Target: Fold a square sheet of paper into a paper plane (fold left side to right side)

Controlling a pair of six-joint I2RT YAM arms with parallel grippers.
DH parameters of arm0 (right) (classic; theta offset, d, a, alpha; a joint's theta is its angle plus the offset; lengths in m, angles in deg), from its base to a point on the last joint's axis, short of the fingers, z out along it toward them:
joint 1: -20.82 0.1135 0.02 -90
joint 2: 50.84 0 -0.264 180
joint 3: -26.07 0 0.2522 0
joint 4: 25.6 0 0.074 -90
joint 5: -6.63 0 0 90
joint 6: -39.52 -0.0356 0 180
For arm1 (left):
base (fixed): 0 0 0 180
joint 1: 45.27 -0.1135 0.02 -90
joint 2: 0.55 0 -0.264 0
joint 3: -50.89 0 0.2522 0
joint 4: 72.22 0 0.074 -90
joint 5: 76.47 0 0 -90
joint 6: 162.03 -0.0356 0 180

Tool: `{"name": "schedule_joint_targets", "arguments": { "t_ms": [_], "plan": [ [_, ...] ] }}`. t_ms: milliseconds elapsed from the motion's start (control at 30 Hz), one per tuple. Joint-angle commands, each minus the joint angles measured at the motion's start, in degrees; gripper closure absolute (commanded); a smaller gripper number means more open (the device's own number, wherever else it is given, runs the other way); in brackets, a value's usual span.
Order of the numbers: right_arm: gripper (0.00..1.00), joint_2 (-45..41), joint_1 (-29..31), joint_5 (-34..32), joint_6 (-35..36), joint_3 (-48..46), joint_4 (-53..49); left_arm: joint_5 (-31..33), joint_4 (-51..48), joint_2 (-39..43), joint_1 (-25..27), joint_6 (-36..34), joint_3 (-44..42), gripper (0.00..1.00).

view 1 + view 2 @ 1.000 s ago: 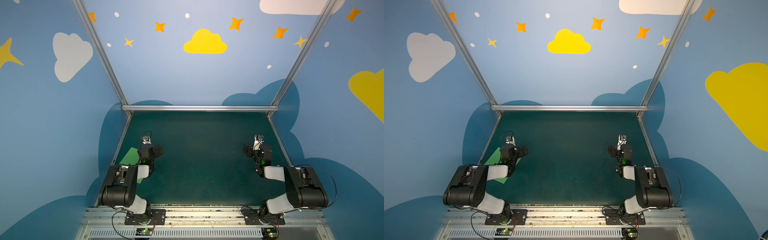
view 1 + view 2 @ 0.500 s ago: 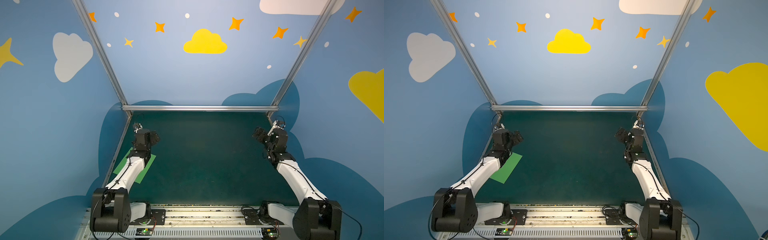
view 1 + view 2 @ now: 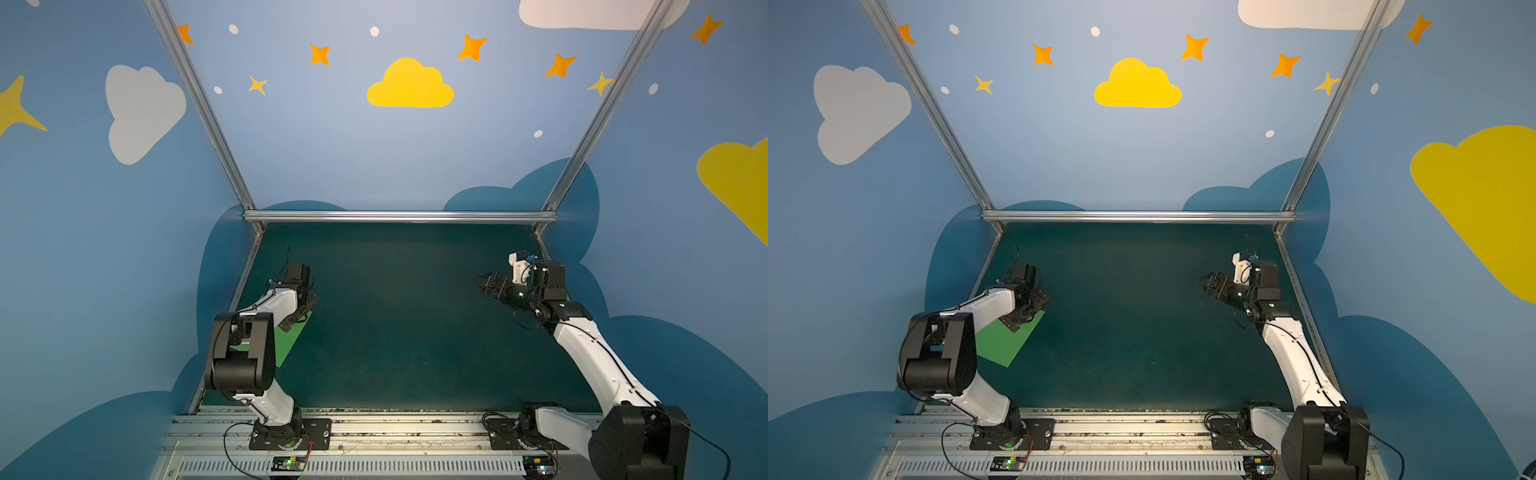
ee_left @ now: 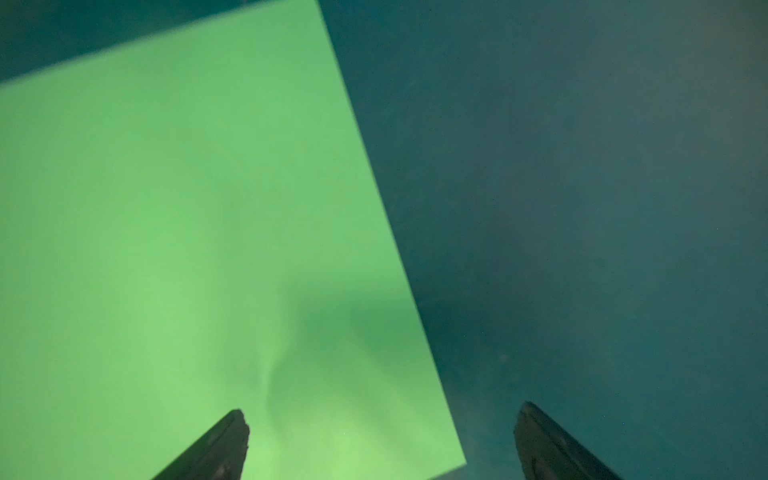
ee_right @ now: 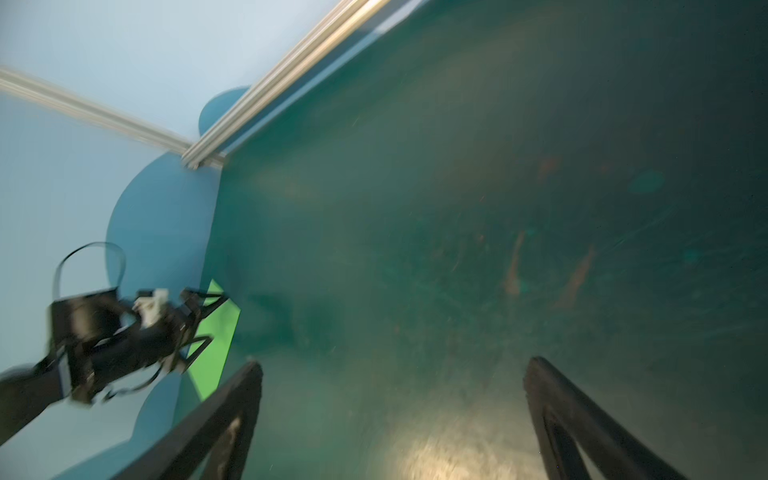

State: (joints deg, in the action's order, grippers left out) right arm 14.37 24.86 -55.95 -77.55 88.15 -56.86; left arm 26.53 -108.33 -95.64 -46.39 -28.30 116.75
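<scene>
Paper of a bright green lies flat on the dark teal counter, close to the counter's left edge and toward the near side. In both top views the left arm's elbow hides part of the sheet, so its full outline cannot be made out there.

The left fingers hang over the far end of the sheet, pointing down at it and spread wide with nothing between them. From the left wrist camera, one finger sits over the green sheet and the other over bare counter, with the sheet's straight edge running between the two. A soft dimple and a shadow mark the sheet close to the first finger. Whether either tip touches the surface cannot be told.

The right fingers are on the right side of the counter, well apart from the sheet, raised above the bare surface and aimed toward the middle. They too stand wide apart and hold nothing; in the right wrist view, which is blurred, both frame only bare counter, with the left fingers and a strip of the green sheet in the distance beside the blue wall.
</scene>
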Motion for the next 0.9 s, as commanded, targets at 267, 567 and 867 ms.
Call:
{"name": "schedule_joint_targets", "arguments": {
  "t_ms": [267, 567, 867],
  "plan": [
    [0.03, -3.95, 1.42, 0.53, -0.69, 0.29, -5.61, -5.69, 1.05, -5.3, 0.32, 1.85, 1.92, 0.0],
    [0.03, -4.17, 1.42, 2.45, -3.24, 0.42, -5.24, -9.39, -2.48, -8.92, 8.35, -0.48, 7.8, 0.0],
    [0.03, -5.38, 1.42, 1.59, -3.69, 0.6, -7.1, -11.42, -3.03, -18.38, 25.23, -0.47, 17.71, 0.0]
  ]
}}
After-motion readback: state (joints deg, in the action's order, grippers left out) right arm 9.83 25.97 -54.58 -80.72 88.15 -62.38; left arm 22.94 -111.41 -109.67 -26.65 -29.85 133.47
